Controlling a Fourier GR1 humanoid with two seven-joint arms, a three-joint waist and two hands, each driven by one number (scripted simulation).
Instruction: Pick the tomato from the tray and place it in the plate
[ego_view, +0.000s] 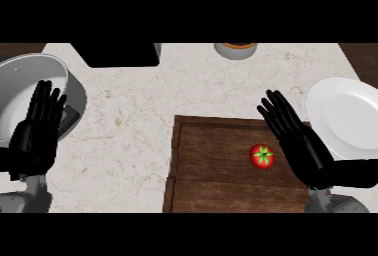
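Nearest you, your right hand (304, 144) lies over the right edge of the tray (214, 167), fingers straight and released, holding nothing; your left hand (37, 131) rests open at the left of the view, well apart from the work. The tomato (261, 155) sits on the tray's right part, just beside your right hand, green stalk turned up toward you. Expect it to be light, smooth and round, so it may roll if you nudge it sideways, and soft enough to bruise if pinched at one spot. I would take it across its widest part, thumb on one side and fingers on the other, from above. The plate (345, 112) waits just past the tray's right edge, so the carry looks short. Your right wrist covers the tray's near right corner and the plate's lower rim, and the plate is cut off by the view's right side. Farther off, a grey pot (26, 70) is partly behind your left hand, a black block (122, 54) and a small cup (236, 51) are clipped at the top, and you cannot tell what the cup holds
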